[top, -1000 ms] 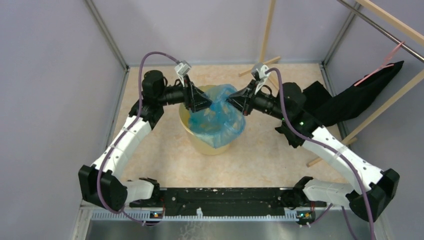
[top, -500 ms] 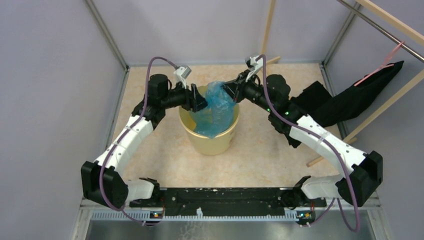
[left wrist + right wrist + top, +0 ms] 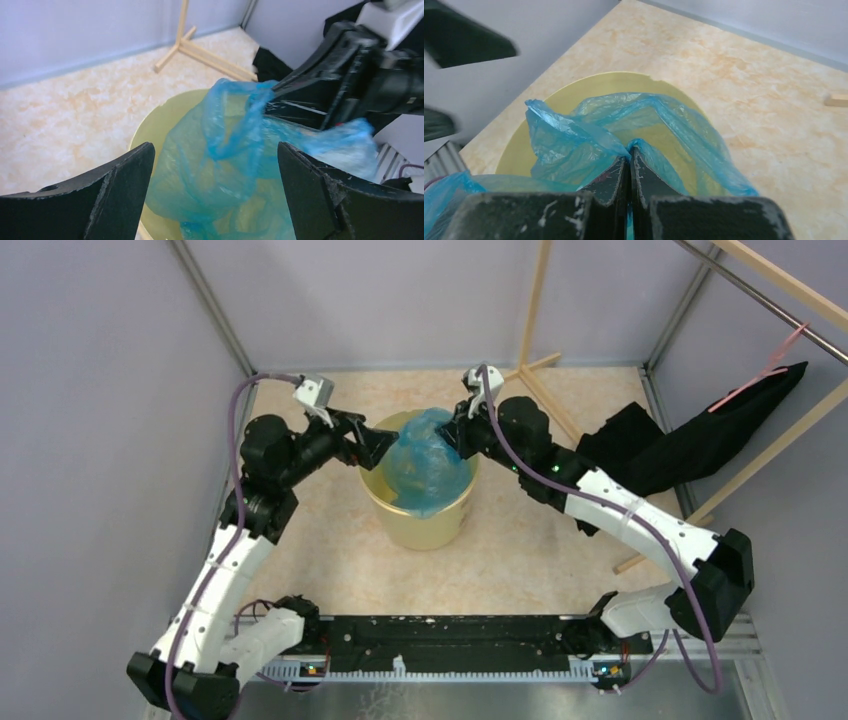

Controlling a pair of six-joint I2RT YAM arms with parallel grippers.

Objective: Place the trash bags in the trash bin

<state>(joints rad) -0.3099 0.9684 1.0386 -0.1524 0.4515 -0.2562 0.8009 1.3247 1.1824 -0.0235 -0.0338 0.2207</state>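
Note:
The pale-yellow trash bin [image 3: 440, 525] stands mid-table, with the light-blue trash bag [image 3: 425, 465] bunched over its mouth and hanging inside. My right gripper [image 3: 452, 437] is shut on the bag's upper edge at the bin's far right rim; film is pinched between its fingertips [image 3: 629, 156]. My left gripper [image 3: 375, 447] stands open at the bin's left rim, its fingers [image 3: 125, 175] wide apart with nothing between them. In the left wrist view the bag [image 3: 225, 165] fills the bin [image 3: 155, 130] just ahead.
A wooden frame [image 3: 530, 360] stands at the back. Black cloth [image 3: 700, 445] hangs from a rail at the right. Grey walls enclose the table on three sides.
My left gripper has let go of the bag, opened wide and pulled back to the left. My right gripper has carried the bag's edge further left over the bin.

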